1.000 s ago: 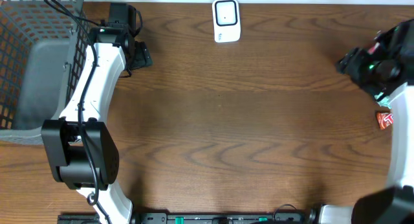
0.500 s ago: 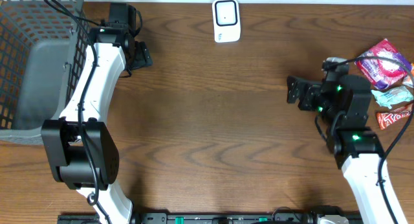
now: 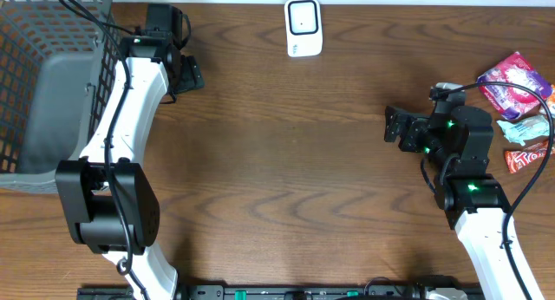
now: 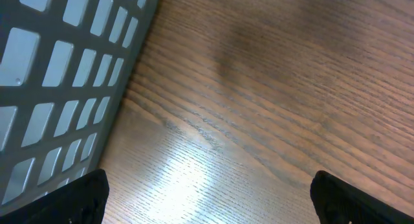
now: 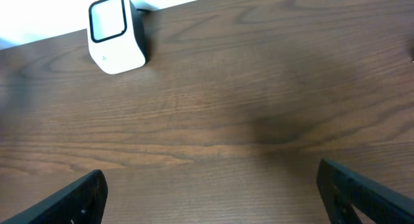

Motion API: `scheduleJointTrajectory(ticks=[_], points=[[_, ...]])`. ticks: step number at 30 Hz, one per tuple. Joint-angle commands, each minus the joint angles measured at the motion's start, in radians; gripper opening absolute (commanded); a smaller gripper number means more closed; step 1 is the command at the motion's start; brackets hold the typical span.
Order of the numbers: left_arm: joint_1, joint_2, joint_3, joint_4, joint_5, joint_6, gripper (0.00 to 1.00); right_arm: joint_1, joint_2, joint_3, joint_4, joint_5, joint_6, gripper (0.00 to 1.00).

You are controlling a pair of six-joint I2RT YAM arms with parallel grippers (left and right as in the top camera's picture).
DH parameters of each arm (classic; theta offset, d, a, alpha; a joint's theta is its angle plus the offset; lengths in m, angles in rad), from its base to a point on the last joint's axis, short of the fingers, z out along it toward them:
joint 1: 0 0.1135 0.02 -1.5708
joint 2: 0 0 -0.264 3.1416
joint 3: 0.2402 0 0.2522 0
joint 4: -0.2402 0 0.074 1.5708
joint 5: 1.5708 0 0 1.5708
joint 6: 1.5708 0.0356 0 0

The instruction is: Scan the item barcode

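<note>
Left gripper point(image 3: 187, 74) gapes wide at far left; right gripper point(image 3: 395, 127) is spread too, apparently empty, pointing left.

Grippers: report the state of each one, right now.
Left gripper: open, holding nothing.
Right gripper: open, holding nothing.
</note>
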Motion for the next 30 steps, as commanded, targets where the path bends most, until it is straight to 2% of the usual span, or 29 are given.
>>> scheduleJointTrajectory(ticks=[1, 15, 30], points=[[0.000, -0.005, -0.006, -0.002, -0.009, 0.002, 0.99, 0.003, 0.002, -0.005, 0.003, 0.012, -0.017, 0.99], [0.000, -0.005, -0.006, -0.003, -0.009, 0.002, 0.99, 0.003, 0.002, -0.005, -0.006, 0.012, -0.006, 0.99], [0.000, -0.005, -0.006, -0.003, -0.009, 0.002, 0.99, 0.003, 0.002, -0.005, -0.229, 0.012, -0.006, 0.99]])
